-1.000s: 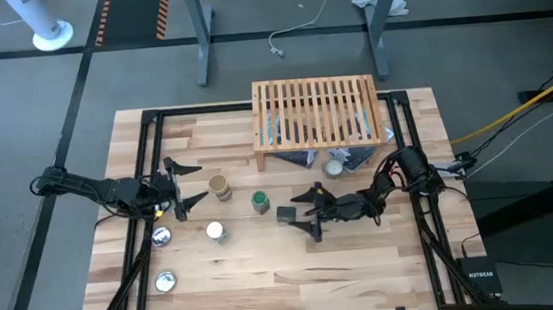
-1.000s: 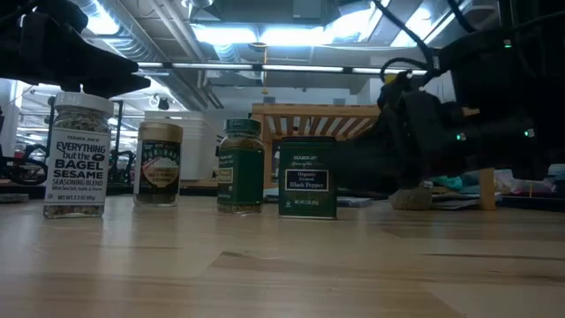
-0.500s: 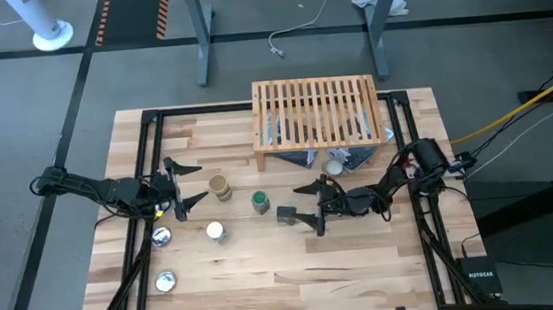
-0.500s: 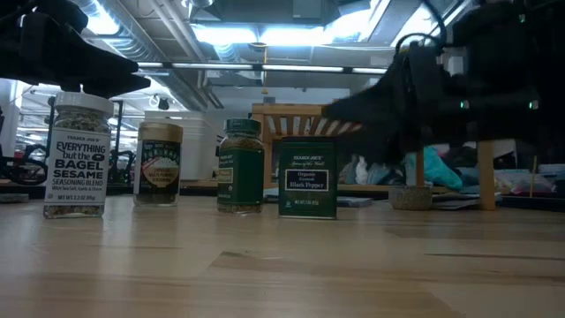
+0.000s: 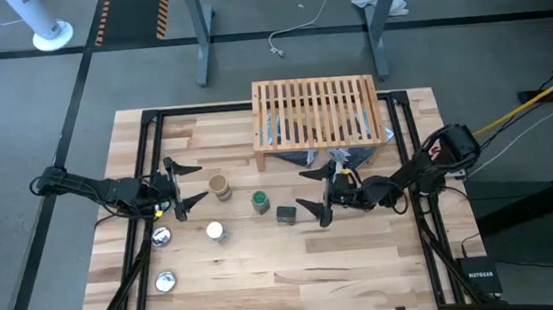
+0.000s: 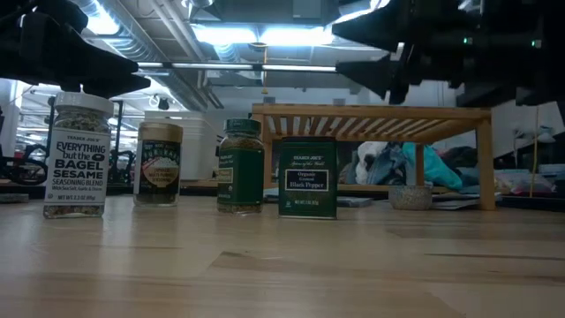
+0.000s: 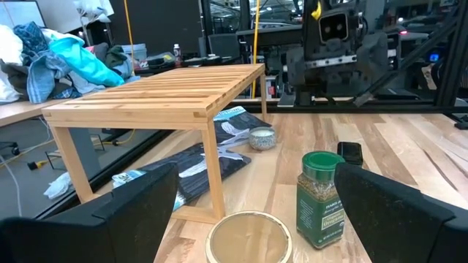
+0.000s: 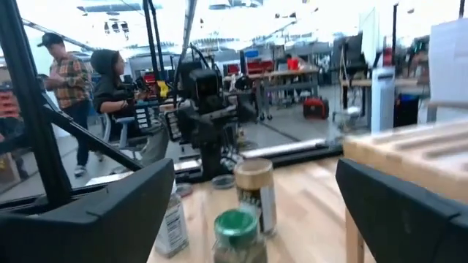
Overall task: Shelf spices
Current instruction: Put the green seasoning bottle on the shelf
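Observation:
Four spices stand upright on the tabletop left of my right gripper: a dark tin, a green-lidded jar, a tan jar and a white-capped jar. In the low view they line up as the white-capped jar, tan jar, green-lidded jar and tin. The slatted wooden shelf stands on its legs at the far middle. My right gripper hangs open and empty, high above the table beside the tin. My left gripper waits open just left of the tan jar.
Two flat silver round pieces lie near the left edge. A small round dish and a dark bag sit at and under the shelf's front. People stand in the room behind. Bare wood stretches along the near edge.
My right gripper has risen from table height beside the tin to above the shelf's top, drawing back a little toward the right edge and tipping its fingers upward. It stays open and empty. The tin and the jars have not moved.

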